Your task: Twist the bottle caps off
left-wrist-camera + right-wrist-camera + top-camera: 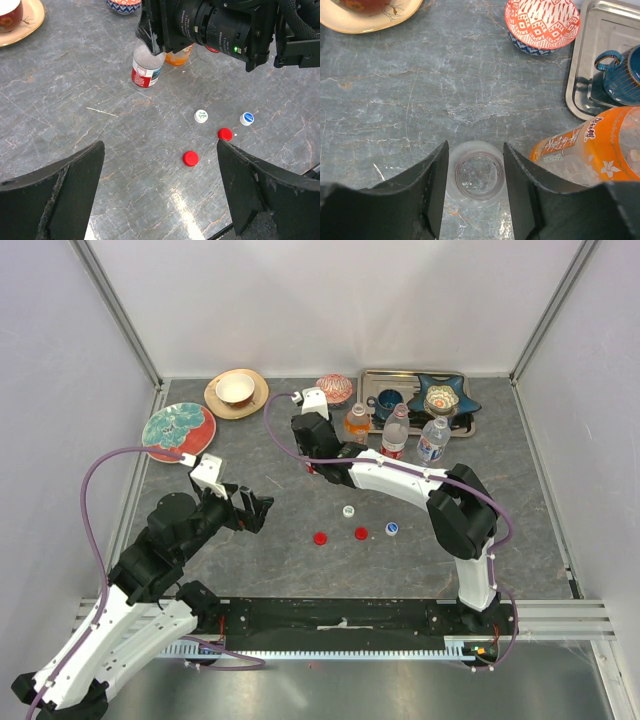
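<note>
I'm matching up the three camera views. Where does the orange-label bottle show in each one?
Top external: orange bottle upper centre, slightly right.
Left wrist: orange bottle top centre, mostly hidden under the right arm.
Right wrist: orange bottle at the right edge, lower half.
Shared landmark: cream plate, upper left in all three.

The table (420, 100) looks like grey veined stone, smooth with a dull sheen. The tray (605, 30) is brushed metal; the mug (622, 75) in it is glossy blue glaze. Beside the tray, the orange bottle (590, 150) is clear plastic under a shiny label, the open bottle (479, 177) cloudy plastic. Nearer than the tray, the red caps (190, 158) are glossy plastic.
</note>
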{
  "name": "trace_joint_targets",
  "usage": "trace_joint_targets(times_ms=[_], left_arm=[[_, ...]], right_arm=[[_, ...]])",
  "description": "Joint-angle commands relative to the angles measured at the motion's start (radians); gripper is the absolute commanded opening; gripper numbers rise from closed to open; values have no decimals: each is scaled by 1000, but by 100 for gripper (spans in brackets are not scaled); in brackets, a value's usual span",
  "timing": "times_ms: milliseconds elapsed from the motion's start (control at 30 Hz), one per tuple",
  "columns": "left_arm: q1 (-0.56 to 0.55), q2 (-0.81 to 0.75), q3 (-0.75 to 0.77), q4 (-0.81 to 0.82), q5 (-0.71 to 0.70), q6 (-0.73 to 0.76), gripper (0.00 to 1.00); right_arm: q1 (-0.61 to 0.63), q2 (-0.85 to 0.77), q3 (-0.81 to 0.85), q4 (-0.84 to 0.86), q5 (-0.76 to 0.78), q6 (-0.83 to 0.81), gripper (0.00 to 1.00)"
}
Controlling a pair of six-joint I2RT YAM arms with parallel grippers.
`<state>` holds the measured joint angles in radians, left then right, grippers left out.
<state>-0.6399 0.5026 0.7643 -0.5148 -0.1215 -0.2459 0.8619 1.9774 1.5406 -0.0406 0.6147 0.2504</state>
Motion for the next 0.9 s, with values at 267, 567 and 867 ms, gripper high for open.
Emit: trace_joint_targets(times_ms=[267,567,867], left_arm=[[2,2,3,52,16,-27,99],[2,2,4,50,11,-29,99],[2,4,0,52,10,-38,99]], right_arm=[[0,-64,53,-28,-1,9,67],[3,-104,52,-25,-35,23,76],[48,-193,59,-28,-1,-25,79]])
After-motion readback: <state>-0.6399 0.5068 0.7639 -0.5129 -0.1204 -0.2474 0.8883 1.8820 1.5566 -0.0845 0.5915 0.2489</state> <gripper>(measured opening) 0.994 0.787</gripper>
